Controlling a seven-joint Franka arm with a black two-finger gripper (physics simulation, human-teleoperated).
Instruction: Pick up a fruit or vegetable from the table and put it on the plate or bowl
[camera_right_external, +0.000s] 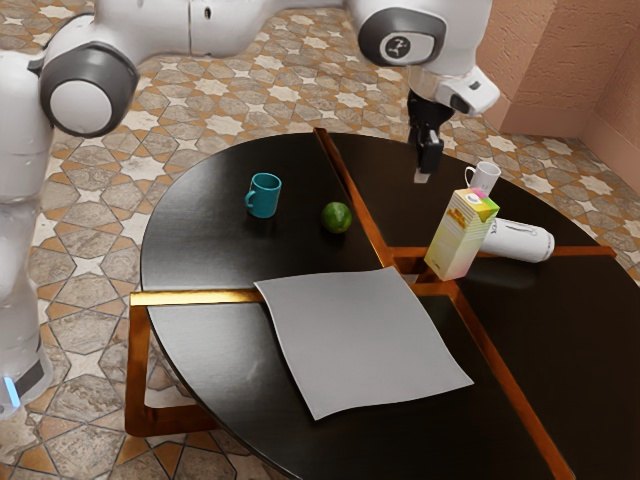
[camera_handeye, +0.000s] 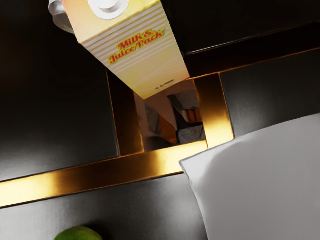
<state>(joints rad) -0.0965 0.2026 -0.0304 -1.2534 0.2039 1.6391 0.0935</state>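
clock directions here are read on the exterior view, with twelve pointing to the far edge of the table.

the green lime (camera_right_external: 337, 217) sits on the dark table (camera_right_external: 210, 255), free of the hand and touching nothing else. it lies at about three o'clock of the teal mug (camera_right_external: 263, 194), which stands upright near it. at six o'clock of the lime a grey sheet (camera_right_external: 360, 338) lies flat across the near half of the table.

the hand (camera_right_external: 425, 172) hangs over the far part of the table, at about two o'clock of the lime and well apart from it, pointing down. i cannot tell from this angle whether it is released or clenched. nothing is seen in its hold.

at three o'clock of the lime stands a yellow milk and juice carton (camera_right_external: 461, 233), upright beside the crossing of the golden strips (camera_right_external: 352, 190) that divide the table top. a white mug (camera_right_external: 483, 177) stands at one o'clock of the carton, and a white bottle (camera_right_external: 520, 240) lies on its side at three o'clock of it, just beside it.

the wrist view looks down along the carton (camera_handeye: 135, 45), with the golden strips (camera_handeye: 100, 175), a corner of the grey sheet (camera_handeye: 265, 185) and the top of the lime (camera_handeye: 77, 233) around it.
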